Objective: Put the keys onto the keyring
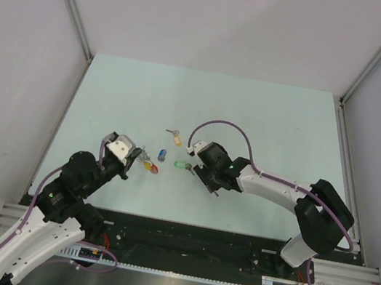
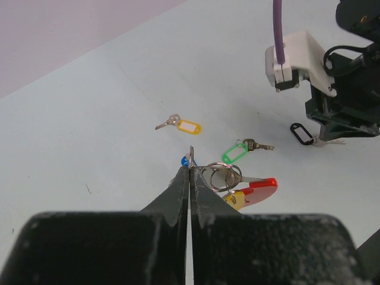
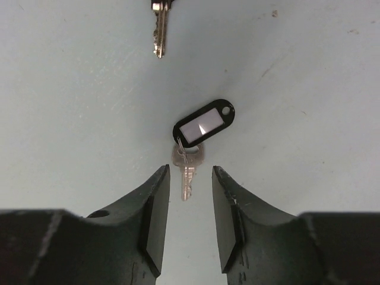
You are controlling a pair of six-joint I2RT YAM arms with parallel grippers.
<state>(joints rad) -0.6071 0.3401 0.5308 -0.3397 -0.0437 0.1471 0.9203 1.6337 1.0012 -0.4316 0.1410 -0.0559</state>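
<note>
The left fingers [image 2: 185, 187] are clenched on a thin metal loop of the keyring [image 2: 221, 176]. Its silver coils and red arc [image 2: 261, 185] are seen just right of the tips, left of the middle of the bench [image 1: 268, 119] and towards its near edge. A yellow tag [image 2: 234, 199] is seen touching the ring, and a blue tag [image 2: 185, 160] is partly hidden behind the tips. The green key [image 2: 237, 153] is found just beyond the ring. The yellowish key [image 2: 185, 126] is set farther towards the far edge, apart from the others. The right fingers [image 3: 160, 190] are released and nothing is grasped. The black key [image 3: 202, 126] is laid flat on the bench, with its blade reaching untouched into the gap between them. A further key [image 3: 158, 32] is seen beyond it.
</note>
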